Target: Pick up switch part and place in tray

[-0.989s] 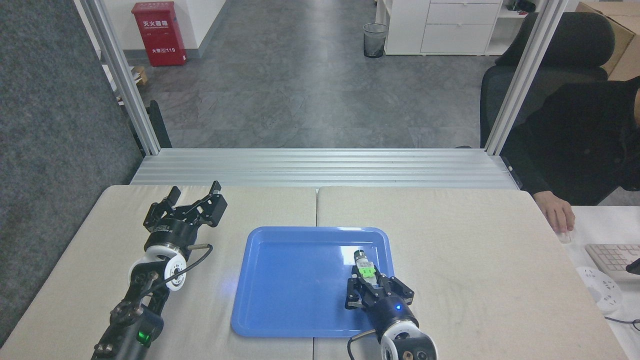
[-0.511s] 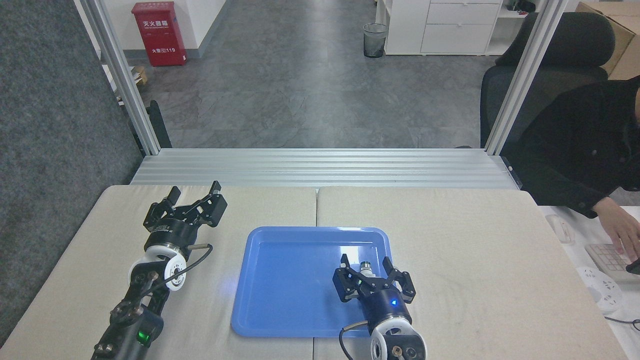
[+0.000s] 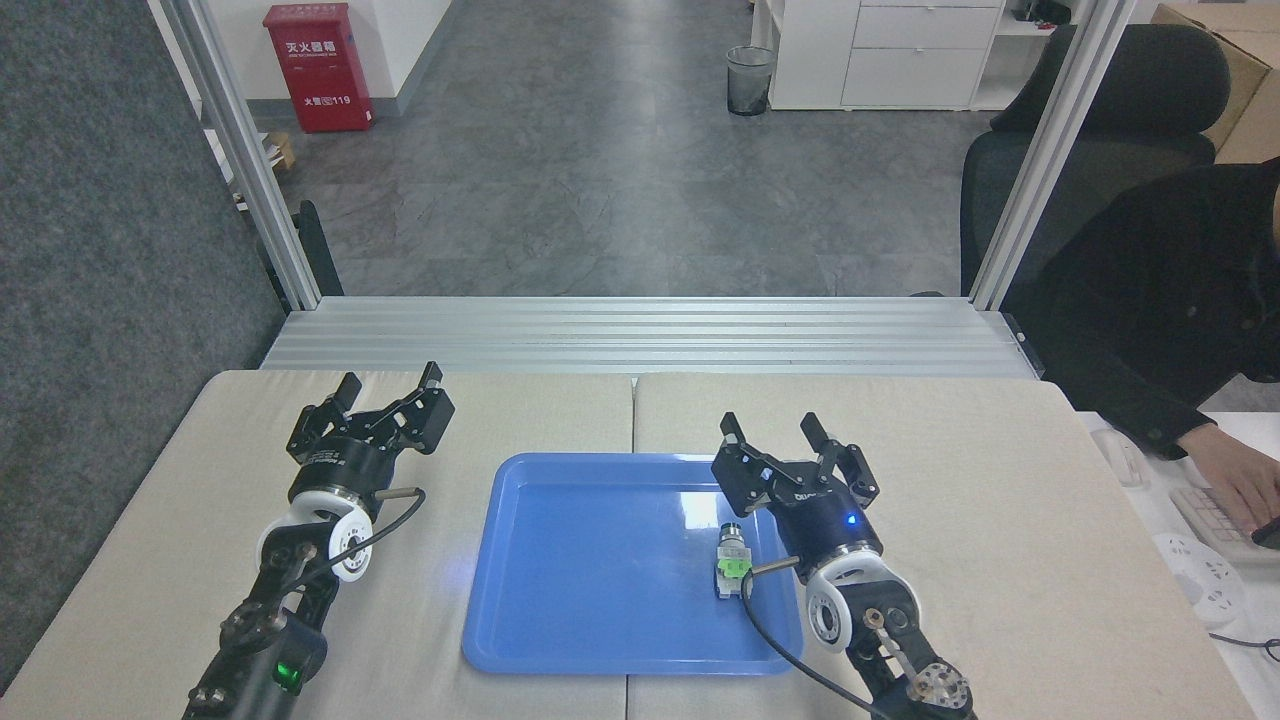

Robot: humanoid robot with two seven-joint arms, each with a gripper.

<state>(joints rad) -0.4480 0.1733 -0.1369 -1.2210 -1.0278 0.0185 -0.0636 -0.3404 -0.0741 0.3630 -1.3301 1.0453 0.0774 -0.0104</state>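
Observation:
The switch part (image 3: 732,561) lies flat in the right half of the blue tray (image 3: 560,560), dark metal end pointing away from me, green piece in the middle, whitish base nearest me. My right gripper (image 3: 773,434) hangs open above the tray's far right corner, well clear of the part, nothing between its fingers. My left gripper (image 3: 390,382) rests open over the table to the left of the tray, also holding nothing.
A person in a dark sleeve sits at the right with a hand (image 3: 1230,485) on a keyboard (image 3: 1215,515) at the table's right edge. An aluminium rail (image 3: 640,335) runs along the far side of the table. A cable (image 3: 770,630) trails from my right wrist over the tray's right rim.
My right gripper let go of the switch part, which now lies in the tray, then rose and drew back toward the tray's far right corner. The person's hand moved onto the keyboard. Left arm unchanged.

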